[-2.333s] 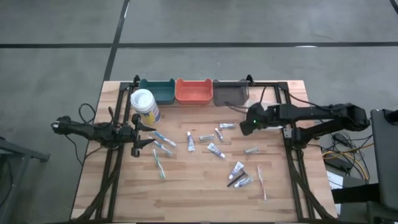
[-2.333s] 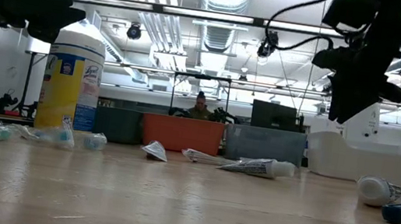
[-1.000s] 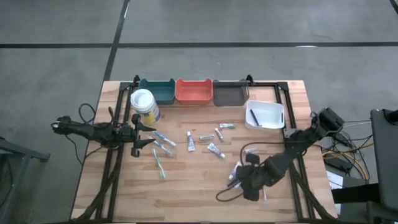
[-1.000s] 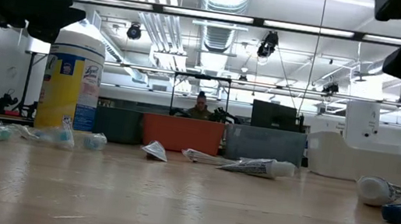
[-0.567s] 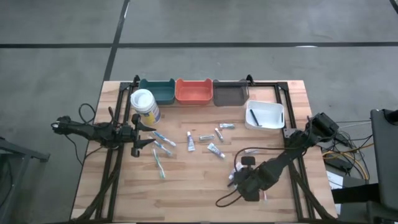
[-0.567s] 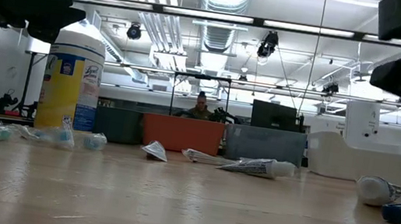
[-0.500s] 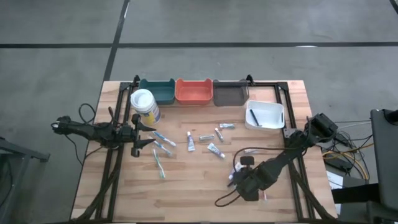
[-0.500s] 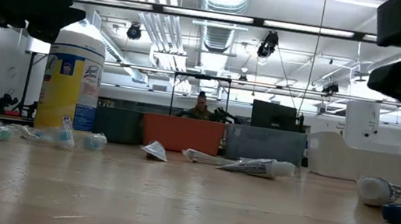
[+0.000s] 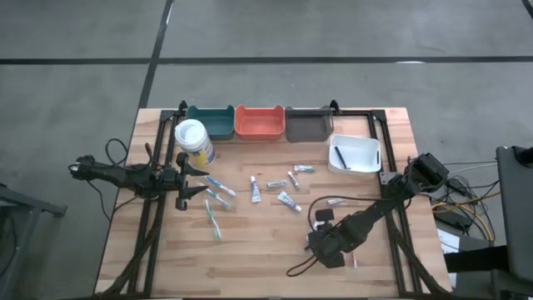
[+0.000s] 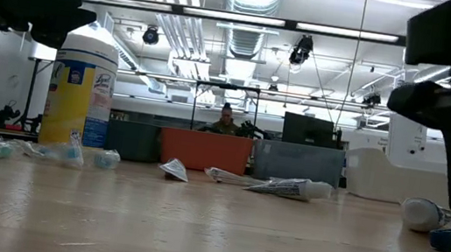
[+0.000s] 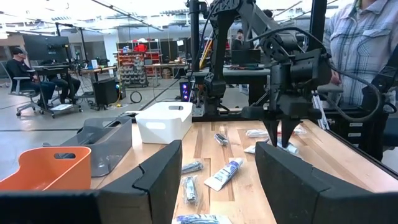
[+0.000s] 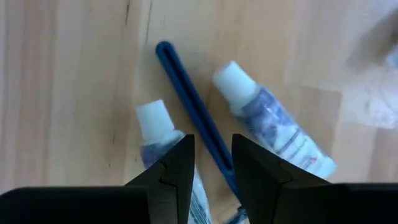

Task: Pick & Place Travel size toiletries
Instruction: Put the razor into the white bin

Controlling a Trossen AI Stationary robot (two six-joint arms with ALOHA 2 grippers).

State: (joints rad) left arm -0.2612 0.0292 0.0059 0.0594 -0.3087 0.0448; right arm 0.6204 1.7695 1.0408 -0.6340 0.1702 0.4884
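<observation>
My right claw (image 12: 211,163) hangs low over the front right part of the tabletop (image 9: 250,250), its fingers parted a little and gripping nothing. Straight under it lies a dark blue stick (image 12: 193,109), running between the two fingers, with a small white tube (image 12: 163,138) just beside it on one side and a second tube (image 12: 273,124) on the other. From above, my right arm (image 9: 371,218) reaches in from the right edge and covers most of that cluster.

My left claw (image 11: 214,180) waits at the left edge, fingers spread wide and empty, next to a tall wipes canister (image 9: 193,142). More tubes and toothbrushes (image 9: 214,196) are scattered across the middle of the tabletop. Along the back edge stand a teal bin (image 9: 210,122), an orange bin (image 9: 260,122) and a grey bin (image 9: 308,123); a white bin (image 9: 354,155) sits near the right edge with a dark stick inside.
</observation>
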